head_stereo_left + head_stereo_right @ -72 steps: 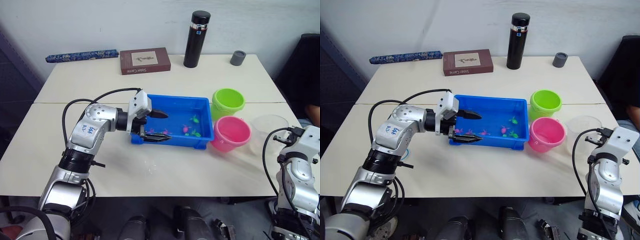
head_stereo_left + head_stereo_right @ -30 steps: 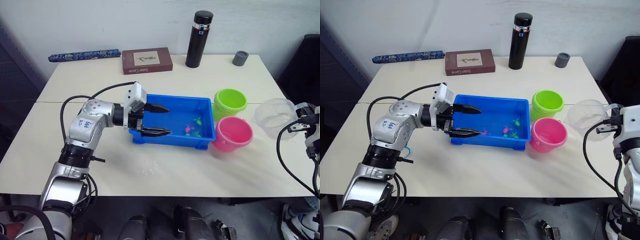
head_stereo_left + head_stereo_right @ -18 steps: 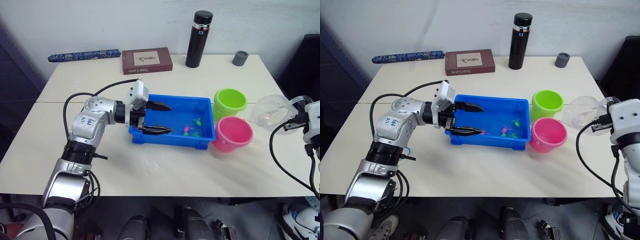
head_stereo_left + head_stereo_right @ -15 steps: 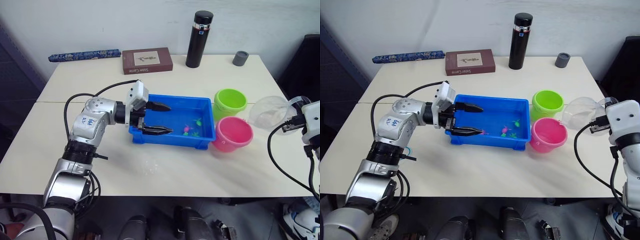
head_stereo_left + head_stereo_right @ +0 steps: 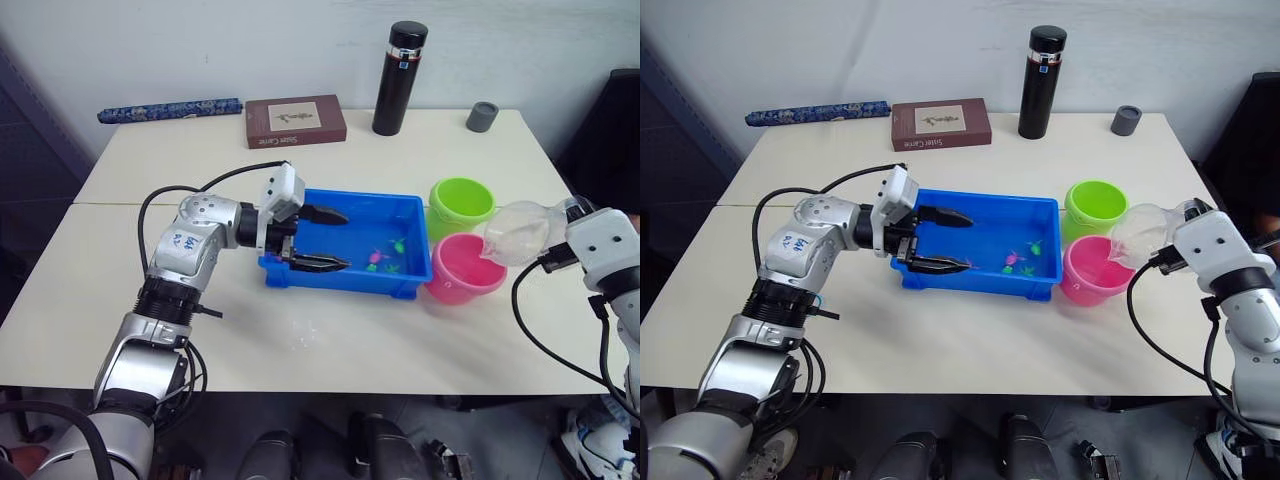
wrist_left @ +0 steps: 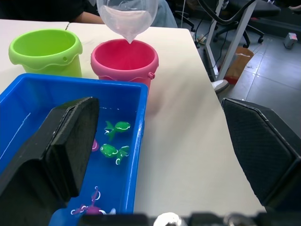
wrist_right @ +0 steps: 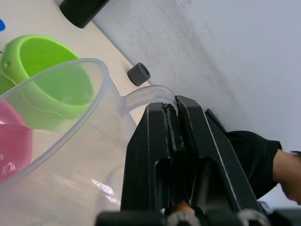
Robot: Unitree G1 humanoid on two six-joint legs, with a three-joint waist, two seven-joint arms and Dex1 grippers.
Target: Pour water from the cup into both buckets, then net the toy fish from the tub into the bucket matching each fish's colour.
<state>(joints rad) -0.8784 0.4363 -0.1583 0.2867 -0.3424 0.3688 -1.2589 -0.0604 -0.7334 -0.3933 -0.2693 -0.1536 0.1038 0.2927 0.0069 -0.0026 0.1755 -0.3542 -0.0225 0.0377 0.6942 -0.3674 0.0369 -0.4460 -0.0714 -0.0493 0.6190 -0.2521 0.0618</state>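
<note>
My right gripper (image 7: 172,107) is shut on the handle of the clear cup (image 5: 515,235). The cup is tipped to the left, with its spout just above the pink bucket (image 5: 465,270). The lime green bucket (image 5: 460,200) stands right behind the pink one. To their left lies the blue tub (image 5: 400,285), holding small green fish (image 6: 113,149) and pink fish (image 5: 375,260) near its right end. My left gripper (image 5: 335,240) hangs open over the tub's left end, with nothing between its fingers.
At the back of the table stand a tall black flask (image 5: 398,78), a small grey cup (image 5: 481,116), a brown book (image 5: 295,121) and a blue patterned roll (image 5: 168,110). A person in dark clothes sits off the table's right edge, and an arm (image 7: 287,169) shows there.
My right gripper has lifted the cup off the table at the right, carried it left and tipped it over the pink bucket. My left gripper stays open over the tub.
</note>
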